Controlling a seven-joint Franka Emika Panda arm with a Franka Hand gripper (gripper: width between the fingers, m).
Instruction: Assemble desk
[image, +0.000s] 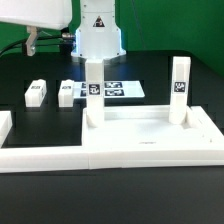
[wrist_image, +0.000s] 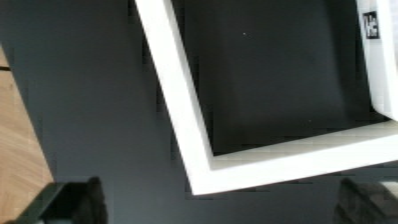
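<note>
The white rimmed tabletop (image: 150, 135) lies at the front of the black table. Two white leg blocks stand upright in it, one at its far left corner (image: 92, 88) and one at its far right corner (image: 180, 85). Two more tagged leg blocks (image: 37, 92) (image: 67, 92) lie loose on the exterior view's left. My gripper (image: 33, 42) hangs high at the back left, away from all parts. In the wrist view my gripper (wrist_image: 222, 205) is open and empty, its dark fingers (wrist_image: 71, 202) far apart.
The marker board (image: 118, 90) lies behind the tabletop. The long white border rail (image: 40, 155) runs along the front left. A white L-shaped corner strip (wrist_image: 178, 110), apparently that rail, shows in the wrist view, with a wood-coloured strip (wrist_image: 15, 140) beyond the black table.
</note>
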